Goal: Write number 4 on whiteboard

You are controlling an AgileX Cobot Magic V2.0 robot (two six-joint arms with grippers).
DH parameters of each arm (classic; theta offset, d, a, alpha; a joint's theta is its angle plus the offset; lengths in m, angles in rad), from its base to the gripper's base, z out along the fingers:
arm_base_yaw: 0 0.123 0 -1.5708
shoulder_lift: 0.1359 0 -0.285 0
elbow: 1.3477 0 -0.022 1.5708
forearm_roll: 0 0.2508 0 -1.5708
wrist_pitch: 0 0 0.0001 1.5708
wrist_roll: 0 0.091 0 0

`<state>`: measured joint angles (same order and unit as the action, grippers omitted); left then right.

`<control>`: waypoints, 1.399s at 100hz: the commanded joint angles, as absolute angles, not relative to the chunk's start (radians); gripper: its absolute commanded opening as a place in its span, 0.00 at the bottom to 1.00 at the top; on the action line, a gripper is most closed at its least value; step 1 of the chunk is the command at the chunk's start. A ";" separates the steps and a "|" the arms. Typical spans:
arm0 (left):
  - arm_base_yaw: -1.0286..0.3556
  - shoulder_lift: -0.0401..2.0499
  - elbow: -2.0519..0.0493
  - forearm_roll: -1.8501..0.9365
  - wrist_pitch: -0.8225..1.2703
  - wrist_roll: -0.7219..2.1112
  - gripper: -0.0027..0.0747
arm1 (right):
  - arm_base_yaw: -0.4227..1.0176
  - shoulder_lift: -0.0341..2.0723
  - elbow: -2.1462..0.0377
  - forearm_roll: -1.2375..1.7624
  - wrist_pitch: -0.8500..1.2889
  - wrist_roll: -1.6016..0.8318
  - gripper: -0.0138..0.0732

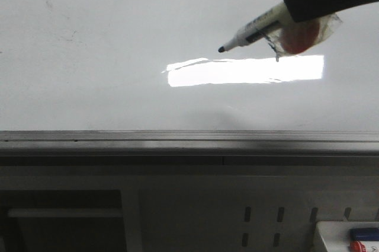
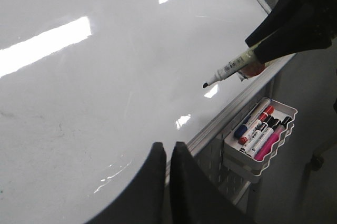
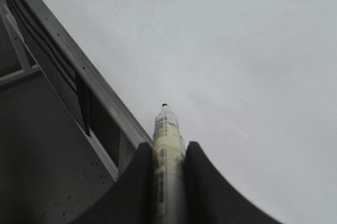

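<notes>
So the right claw (image 3: 167,168) is clamped on a white marker (image 1: 251,31), black tip aimed at the whiteboard (image 1: 106,38), just above the glare patch. No 4 drawn on it that I can see. Left claw (image 2: 167,182) is pinched closed, holding nothing, near the board's lower rail (image 1: 177,139). A tray of markers (image 2: 260,137) hangs below.

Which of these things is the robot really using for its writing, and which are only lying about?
In use:
- whiteboard, no number on it yet
- marker, cap off, tip toward the board
- right claw, shut on the marker

Lying about:
- tray hung below the board's edge
- spare markers in it
- left claw, shut and empty
</notes>
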<state>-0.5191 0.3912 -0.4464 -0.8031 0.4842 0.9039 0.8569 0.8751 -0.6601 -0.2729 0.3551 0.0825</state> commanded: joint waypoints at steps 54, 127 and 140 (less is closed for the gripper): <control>-0.503 0.356 -0.441 -0.861 0.407 0.891 0.01 | 0.755 0.996 -0.688 -0.372 0.081 0.077 0.08; -0.503 0.356 -0.441 -0.873 0.407 0.891 0.01 | 0.642 1.020 -0.689 -0.372 -0.020 0.077 0.08; -0.503 0.356 -0.441 -0.880 0.407 0.891 0.01 | 0.630 1.040 -0.689 -0.372 -0.020 0.077 0.08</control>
<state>-0.5032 0.3508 -0.4138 -0.8384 0.4581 0.9002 0.6425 1.0398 -0.6601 -0.3611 0.0574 0.0842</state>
